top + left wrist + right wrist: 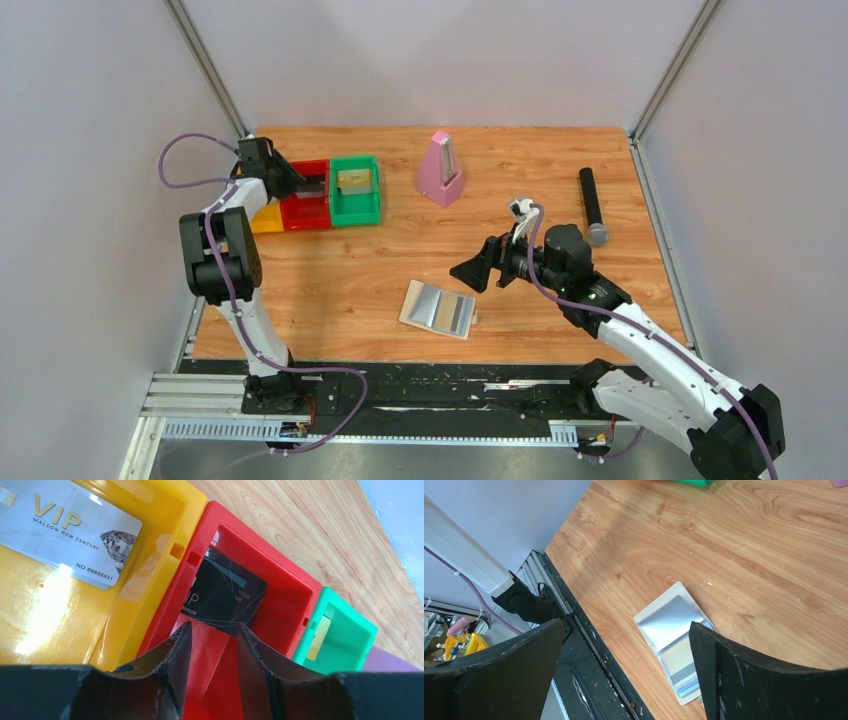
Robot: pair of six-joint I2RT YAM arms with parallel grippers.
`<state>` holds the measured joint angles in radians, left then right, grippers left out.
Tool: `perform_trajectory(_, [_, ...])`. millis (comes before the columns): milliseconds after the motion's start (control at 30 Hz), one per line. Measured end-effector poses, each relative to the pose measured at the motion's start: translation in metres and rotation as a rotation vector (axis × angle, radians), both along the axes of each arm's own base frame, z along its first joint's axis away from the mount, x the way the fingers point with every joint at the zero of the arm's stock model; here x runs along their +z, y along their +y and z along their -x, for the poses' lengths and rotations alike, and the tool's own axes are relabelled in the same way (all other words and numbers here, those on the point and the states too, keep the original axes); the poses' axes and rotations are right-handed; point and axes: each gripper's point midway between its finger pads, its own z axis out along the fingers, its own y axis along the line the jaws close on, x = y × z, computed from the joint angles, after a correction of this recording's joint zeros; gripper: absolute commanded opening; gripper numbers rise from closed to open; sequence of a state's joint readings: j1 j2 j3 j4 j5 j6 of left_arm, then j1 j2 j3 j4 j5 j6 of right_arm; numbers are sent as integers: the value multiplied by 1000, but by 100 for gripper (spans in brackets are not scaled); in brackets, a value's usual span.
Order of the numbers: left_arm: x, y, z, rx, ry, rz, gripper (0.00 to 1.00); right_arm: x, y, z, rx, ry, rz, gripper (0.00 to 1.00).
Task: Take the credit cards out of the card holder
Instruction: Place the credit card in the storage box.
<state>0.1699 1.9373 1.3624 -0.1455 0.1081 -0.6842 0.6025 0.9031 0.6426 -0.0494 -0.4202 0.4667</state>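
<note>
A wood-grain counter (350,270) fills the floor of a booth closed in by plain pale grey walls (440,60), with slanted metal posts (210,70) at the far corners and a black strip with an aluminium rail (400,385) along the near edge. The card holder (438,308) lies spread open near the front middle, its pale blue panels facing up. The right gripper (626,627) hovers above it, spread wide and empty. At the far left stand three joined bins. A silver VIP card (70,535) lies in the yellow bin (150,580), a dark card (225,597) in the red bin (280,610), and a gold card (320,637) in the green bin (350,635). The left gripper (214,630) hangs over the red bin, its jaws parted and gripping nothing, with the dark card just past its tips. A pink metronome (440,170) and a black microphone (592,208) sit farther back.
</note>
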Motion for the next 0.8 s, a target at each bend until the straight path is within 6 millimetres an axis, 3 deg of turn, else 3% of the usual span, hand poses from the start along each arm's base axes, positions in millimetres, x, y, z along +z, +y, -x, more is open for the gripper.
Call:
perform_trajectory(133, [8,-8,3,-31,-6,9,45,-2,0,0,-21,39,-9,93])
perform_trajectory(267, [40,-23,16,-91,-31,1,46,-16,0,-6,-90,187,-2,87])
perform_trajectory(433, [102,-69,51,-233,-136,13,46,-39,5,-9,-143,386,16,77])
perform_trajectory(533, [120,-110,84,-364,-177,40,46,-55,8,-4,-160,494,29,66])
perform_trajectory(633, [111,-149,121,-499,-150,76,46,-66,12,3,-166,565,39,55])
perform_trajectory(800, [73,-206,194,-722,-28,155,46,-84,11,14,-184,645,49,48])
